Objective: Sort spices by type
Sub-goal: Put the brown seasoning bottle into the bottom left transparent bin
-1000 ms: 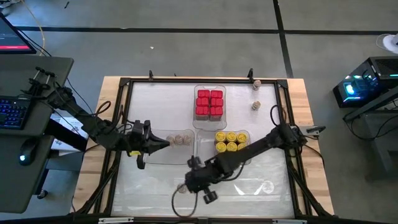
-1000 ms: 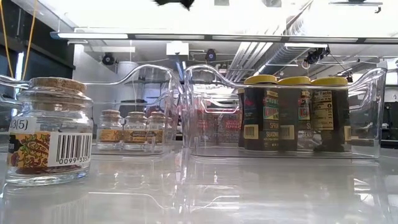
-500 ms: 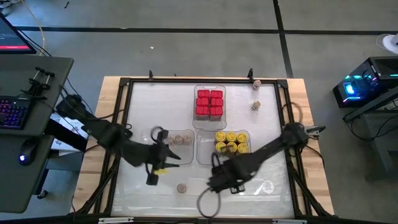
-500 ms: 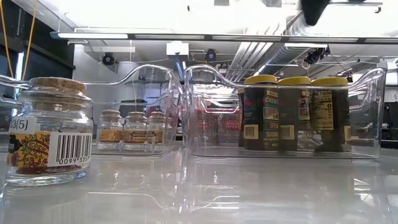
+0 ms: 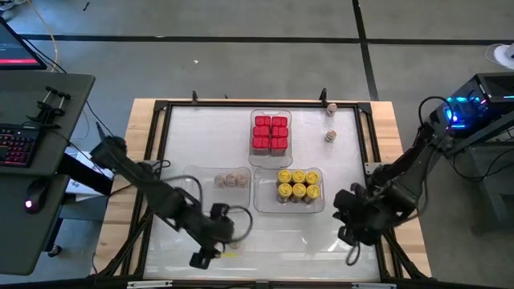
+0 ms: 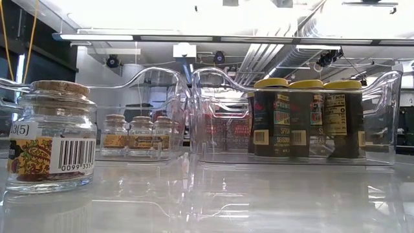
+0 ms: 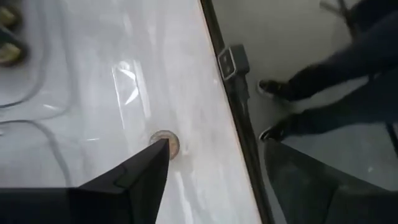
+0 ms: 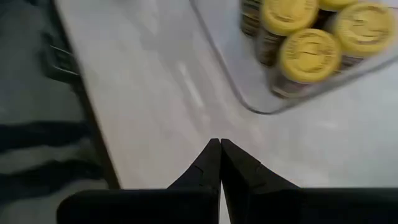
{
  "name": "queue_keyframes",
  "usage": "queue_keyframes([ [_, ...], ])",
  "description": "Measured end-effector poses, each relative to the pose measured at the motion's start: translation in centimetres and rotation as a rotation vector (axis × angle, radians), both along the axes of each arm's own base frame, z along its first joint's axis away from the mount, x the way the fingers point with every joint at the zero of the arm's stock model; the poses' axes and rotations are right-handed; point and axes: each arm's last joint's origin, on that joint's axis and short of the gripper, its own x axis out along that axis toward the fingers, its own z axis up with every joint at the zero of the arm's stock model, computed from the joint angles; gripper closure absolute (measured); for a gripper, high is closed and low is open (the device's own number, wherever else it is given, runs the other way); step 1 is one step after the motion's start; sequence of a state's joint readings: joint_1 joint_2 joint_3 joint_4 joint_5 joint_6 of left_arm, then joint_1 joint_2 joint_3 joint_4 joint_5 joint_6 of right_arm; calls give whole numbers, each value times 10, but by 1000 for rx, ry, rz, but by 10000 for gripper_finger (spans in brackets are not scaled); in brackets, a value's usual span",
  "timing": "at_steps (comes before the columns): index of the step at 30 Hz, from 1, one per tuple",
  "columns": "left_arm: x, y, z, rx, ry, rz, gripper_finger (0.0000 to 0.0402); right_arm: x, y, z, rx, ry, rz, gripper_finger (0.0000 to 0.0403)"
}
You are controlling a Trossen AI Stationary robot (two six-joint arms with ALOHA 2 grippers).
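Red boxy spices (image 5: 271, 132) fill a clear tray at the far middle. Yellow-lidded jars (image 5: 299, 183) stand in a second tray, tan cork-topped jars (image 5: 231, 180) in a third (image 6: 139, 134). One cork-topped jar (image 6: 48, 136) stands alone on its base near the table's near edge. My left gripper (image 7: 214, 148) hangs open above it; the jar (image 7: 166, 143) shows just past one fingertip, and the low view shows no finger at it. My right gripper (image 8: 219, 146) is shut with nothing in it, near the table's right edge (image 5: 353, 221).
Two more cork-topped jars (image 5: 331, 108) (image 5: 330, 136) stand loose at the far right. A dark rail (image 7: 239, 106) runs along the table's near edge. A person's legs (image 7: 323, 81) show beyond it. Bare white table lies between the trays and the near edge.
My left gripper has swung from beside the tan jars' tray toward the table's near edge, ending over the lone cork-topped jar. My right gripper has drawn away from that jar toward the table's right edge. The jar itself has stayed where it stood.
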State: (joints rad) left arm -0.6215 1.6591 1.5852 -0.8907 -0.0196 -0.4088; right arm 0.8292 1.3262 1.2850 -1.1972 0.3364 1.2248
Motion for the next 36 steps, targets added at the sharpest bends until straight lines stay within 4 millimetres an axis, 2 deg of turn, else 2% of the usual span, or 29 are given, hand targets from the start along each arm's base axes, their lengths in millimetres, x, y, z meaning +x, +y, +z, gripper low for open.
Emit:
queue_keyframes([
  [3,13,-14,-24,42,23,-49,144,-7,5,-15,27,-83,1,403],
  [7,31,-24,-60,106,89,-75,139,-6,9,-34,46,-88,12,403],
  [13,51,-26,-105,218,154,-121,139,-6,10,-53,51,-81,16,403],
  [16,57,-22,-113,226,177,-102,139,-6,10,-56,52,-81,16,403],
  [24,55,-21,-116,255,200,-124,139,-6,10,-56,51,-80,16,403],
  [32,58,-22,-140,312,276,-142,139,-6,9,-56,30,-100,5,403],
  [36,60,-23,-145,316,274,-139,139,-6,9,-55,24,-108,1,403],
])
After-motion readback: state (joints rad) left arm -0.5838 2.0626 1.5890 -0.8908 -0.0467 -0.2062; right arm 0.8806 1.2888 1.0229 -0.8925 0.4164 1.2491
